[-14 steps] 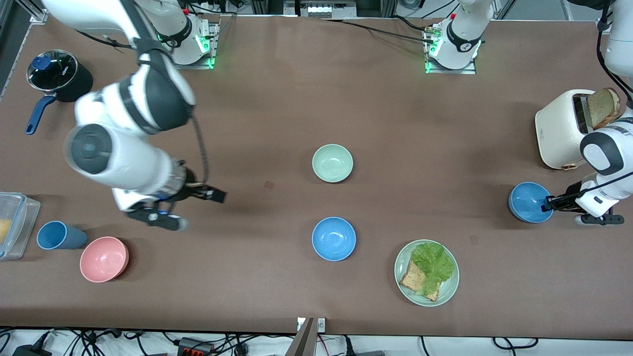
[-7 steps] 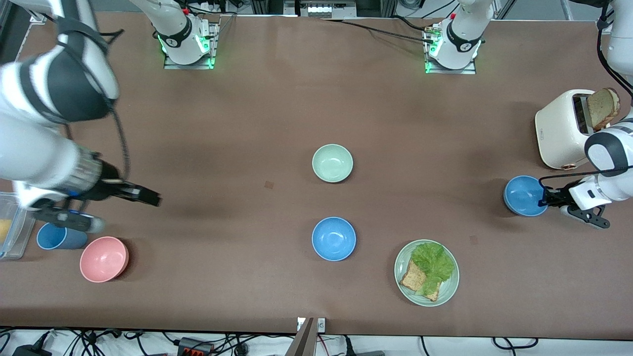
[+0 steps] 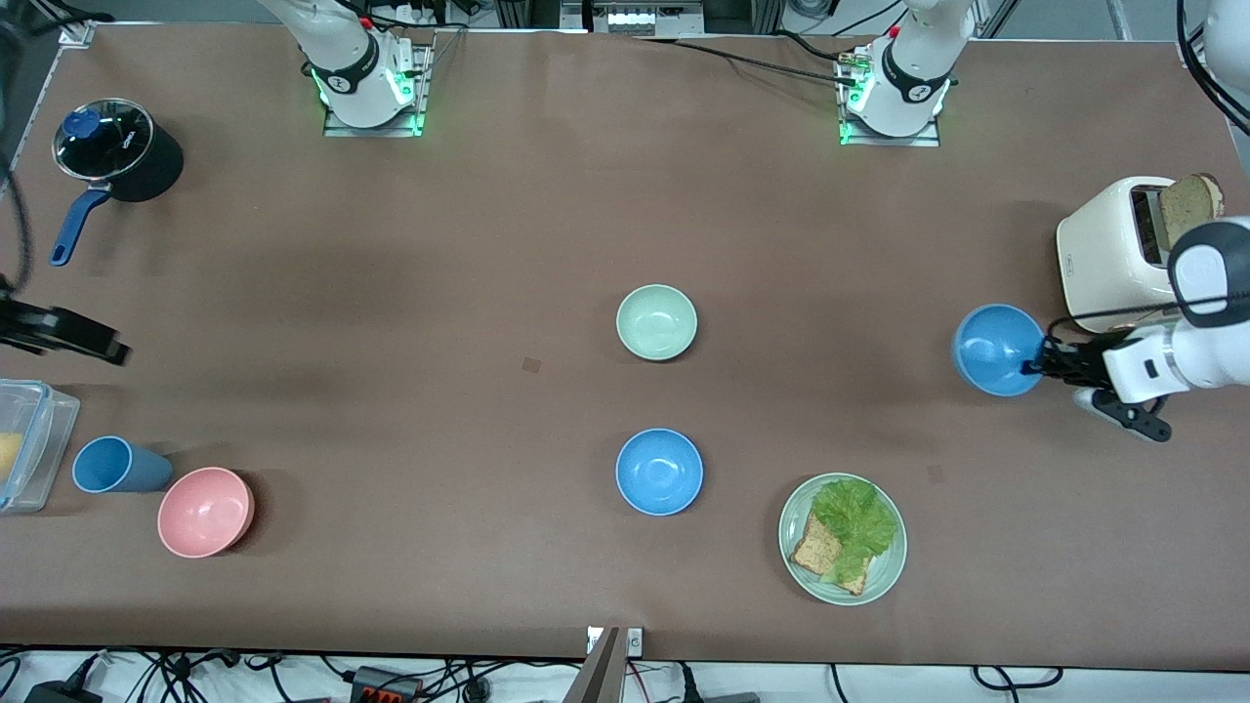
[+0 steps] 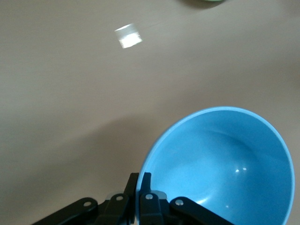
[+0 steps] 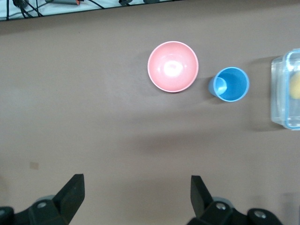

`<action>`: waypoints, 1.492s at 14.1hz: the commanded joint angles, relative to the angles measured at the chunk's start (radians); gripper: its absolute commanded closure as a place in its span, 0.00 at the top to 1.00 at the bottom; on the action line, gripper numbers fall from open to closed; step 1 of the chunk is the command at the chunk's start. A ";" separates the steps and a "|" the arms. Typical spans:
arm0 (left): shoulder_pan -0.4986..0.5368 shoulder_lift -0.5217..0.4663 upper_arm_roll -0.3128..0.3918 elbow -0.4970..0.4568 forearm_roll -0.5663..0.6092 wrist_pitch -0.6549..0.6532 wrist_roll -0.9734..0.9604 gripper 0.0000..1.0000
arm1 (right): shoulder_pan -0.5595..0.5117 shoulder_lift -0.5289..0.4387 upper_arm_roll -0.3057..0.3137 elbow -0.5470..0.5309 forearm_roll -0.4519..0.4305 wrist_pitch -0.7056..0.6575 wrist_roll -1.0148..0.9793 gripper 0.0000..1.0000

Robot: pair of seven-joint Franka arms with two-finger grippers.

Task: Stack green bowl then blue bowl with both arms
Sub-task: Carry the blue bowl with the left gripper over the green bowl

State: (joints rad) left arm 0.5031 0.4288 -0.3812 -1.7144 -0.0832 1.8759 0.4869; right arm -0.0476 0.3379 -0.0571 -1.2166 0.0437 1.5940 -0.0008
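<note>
The green bowl sits upright near the table's middle. One blue bowl stands nearer to the front camera than the green bowl. A second blue bowl hangs tilted above the table beside the toaster, with my left gripper shut on its rim, one finger inside and one outside. My right gripper is open and holds nothing. It is over bare table at the right arm's end, with most of that arm out of the front view.
A cream toaster holding bread stands by the left arm. A green plate carries bread and lettuce. A pink bowl, a blue cup, a clear container and a black pot stand at the right arm's end.
My left gripper has lifted the blue bowl off the table and carried it toward the middle. The right arm has swung out toward its end of the table.
</note>
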 commanded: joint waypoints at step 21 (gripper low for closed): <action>-0.196 -0.154 -0.545 -0.501 -0.083 0.853 -1.258 0.00 | 0.006 -0.293 0.008 -0.402 -0.038 0.086 -0.051 1.00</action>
State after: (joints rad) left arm 0.3229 0.3202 -0.9311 -2.1908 -0.1738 2.6984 -0.7594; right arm -0.0388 0.0565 -0.0524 -1.6184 0.0130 1.7123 -0.0440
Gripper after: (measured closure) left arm 0.952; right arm 0.000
